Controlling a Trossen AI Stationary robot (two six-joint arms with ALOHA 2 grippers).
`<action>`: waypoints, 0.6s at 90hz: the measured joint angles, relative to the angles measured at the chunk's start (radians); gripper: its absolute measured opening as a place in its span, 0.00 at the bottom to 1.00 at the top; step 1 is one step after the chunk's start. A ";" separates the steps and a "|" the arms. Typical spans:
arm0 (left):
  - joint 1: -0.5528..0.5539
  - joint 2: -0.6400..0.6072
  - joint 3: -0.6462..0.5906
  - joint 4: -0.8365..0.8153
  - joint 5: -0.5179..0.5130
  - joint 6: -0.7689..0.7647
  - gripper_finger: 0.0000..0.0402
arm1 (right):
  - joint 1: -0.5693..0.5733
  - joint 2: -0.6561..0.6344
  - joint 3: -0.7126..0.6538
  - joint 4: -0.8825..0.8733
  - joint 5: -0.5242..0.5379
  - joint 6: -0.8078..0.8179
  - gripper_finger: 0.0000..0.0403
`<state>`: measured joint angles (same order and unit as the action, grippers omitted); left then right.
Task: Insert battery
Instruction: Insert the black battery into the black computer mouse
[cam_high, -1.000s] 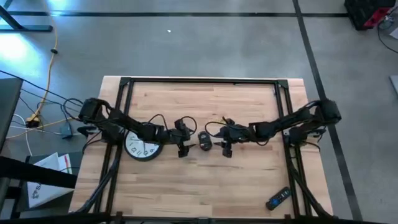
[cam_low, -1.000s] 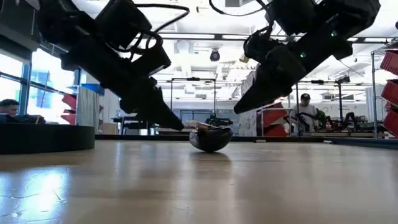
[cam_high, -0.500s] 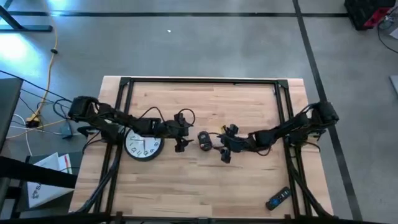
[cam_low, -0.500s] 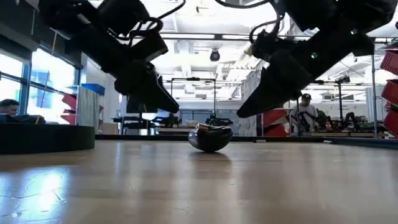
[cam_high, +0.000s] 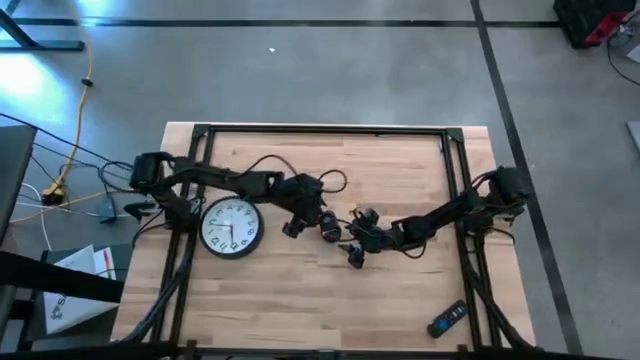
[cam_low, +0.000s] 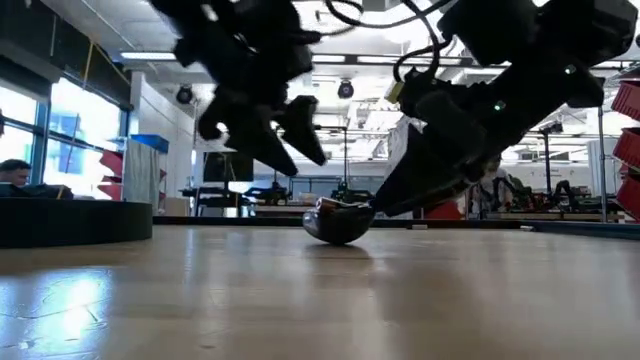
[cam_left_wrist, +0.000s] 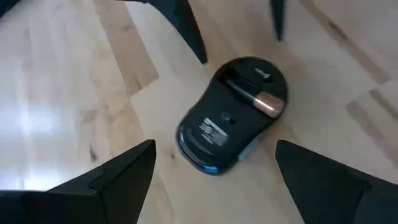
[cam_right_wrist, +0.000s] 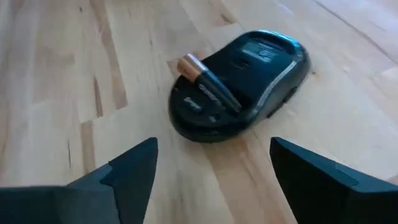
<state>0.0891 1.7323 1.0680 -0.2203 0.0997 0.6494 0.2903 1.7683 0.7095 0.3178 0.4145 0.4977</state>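
both grippers hover around the upturned mouse, nothing held

mouse (cam_left_wrist: 230, 115) lies belly-up on the table (cam_high: 330, 290), just right of the clock (cam_high: 231, 226), battery (cam_left_wrist: 256, 98) resting in its bay. left gripper (cam_high: 303, 214) and right gripper (cam_high: 354, 243) flank it, fingers spread wide, not touching.

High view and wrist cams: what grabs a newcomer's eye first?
First, the upturned black computer mouse at mid-table, with a battery lying tilted in its open bay, one end sticking out, not seated. The left gripper and right gripper flank it, both open, neither touching it. Next come the white wall clock lying flat to the left, and a remote near the table's front right corner.
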 joint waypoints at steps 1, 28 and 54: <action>0.003 0.008 0.007 -0.003 0.004 0.001 0.79 | 0.001 0.003 0.004 0.000 0.000 0.000 0.71; 0.026 0.121 0.068 -0.094 0.038 0.016 0.79 | 0.025 0.018 0.041 -0.063 0.001 0.079 0.72; -0.010 0.134 0.069 -0.074 -0.010 0.010 0.79 | 0.026 0.018 0.042 -0.067 0.002 0.089 0.72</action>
<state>0.0791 1.8668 1.1370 -0.2947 0.0895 0.6592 0.3164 1.7863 0.7513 0.2507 0.4160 0.5867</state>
